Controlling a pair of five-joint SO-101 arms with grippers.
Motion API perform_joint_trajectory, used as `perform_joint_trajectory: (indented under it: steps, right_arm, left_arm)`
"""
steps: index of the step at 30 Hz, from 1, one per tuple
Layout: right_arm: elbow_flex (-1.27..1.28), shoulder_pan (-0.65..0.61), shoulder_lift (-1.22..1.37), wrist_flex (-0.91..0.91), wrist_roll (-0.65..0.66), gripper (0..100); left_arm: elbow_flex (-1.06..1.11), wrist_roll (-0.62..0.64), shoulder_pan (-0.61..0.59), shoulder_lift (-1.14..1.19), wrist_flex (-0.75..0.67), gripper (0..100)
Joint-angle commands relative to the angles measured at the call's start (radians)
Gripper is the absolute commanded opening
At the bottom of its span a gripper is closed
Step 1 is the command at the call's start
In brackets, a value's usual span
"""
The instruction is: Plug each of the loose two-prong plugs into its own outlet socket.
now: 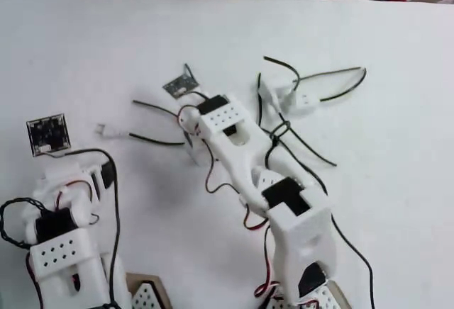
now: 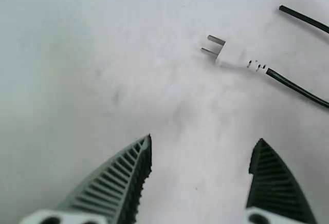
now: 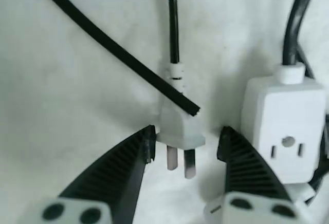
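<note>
Right wrist view: the right end effector is open, with one finger on each side of a white two-prong plug. This plug lies on the worktop, just beside a white outlet socket. Over the worktop the left end effector is open wide, and a second plug lies near, apart from it.

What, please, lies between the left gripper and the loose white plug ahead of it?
Only bare table: in the left wrist view, nothing sits between the open left gripper and the white plug.
</note>
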Motion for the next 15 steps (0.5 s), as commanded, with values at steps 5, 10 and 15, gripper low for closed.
perform_joint_trajectory:
  steps: [5,10,15]
  right_arm:
    - [-0.118,0.010,-0.007,0.012,-0.106,19.7]
    - [-0.132,0.010,-0.007,0.010,-0.132,19.7]
    - [-0.132,0.016,0.005,0.012,-0.129,12.2]
  left_arm:
    - [-0.006,0.003,-0.008,-0.025,-0.020,31]
    - [-0.006,0.003,-0.008,-0.025,-0.020,31]
    - [-0.006,0.003,-0.008,-0.025,-0.020,31]
